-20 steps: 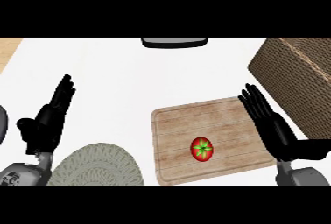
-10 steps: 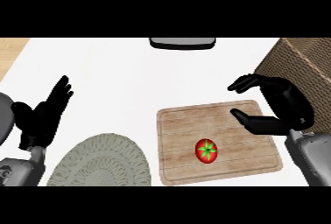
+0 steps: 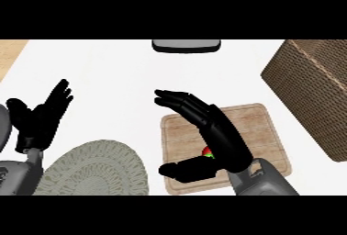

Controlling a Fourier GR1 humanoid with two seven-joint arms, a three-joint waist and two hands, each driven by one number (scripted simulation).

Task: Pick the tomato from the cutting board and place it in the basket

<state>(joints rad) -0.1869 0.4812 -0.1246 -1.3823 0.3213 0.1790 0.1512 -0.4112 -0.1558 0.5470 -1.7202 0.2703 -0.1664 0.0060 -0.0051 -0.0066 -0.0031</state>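
Woodgrain marks the rectangular cutting board (image 3: 261, 133), beside a tall woven basket (image 3: 308, 87). Above the board, the right hand (image 3: 217, 133) spreads wide, fingers curved, thumb under; the tomato (image 3: 207, 152), a red sliver, seemingly untouched. Left hand (image 3: 42, 120) rests open by the round knitted mat (image 3: 95, 170).

A white counter top (image 3: 115, 69) meets a tan wooden strip (image 3: 10, 53) at far left.

Red tomato (image 3: 207, 152) on cutting board (image 3: 267, 133) — mostly hidden; wicker basket (image 3: 311, 87) alongside
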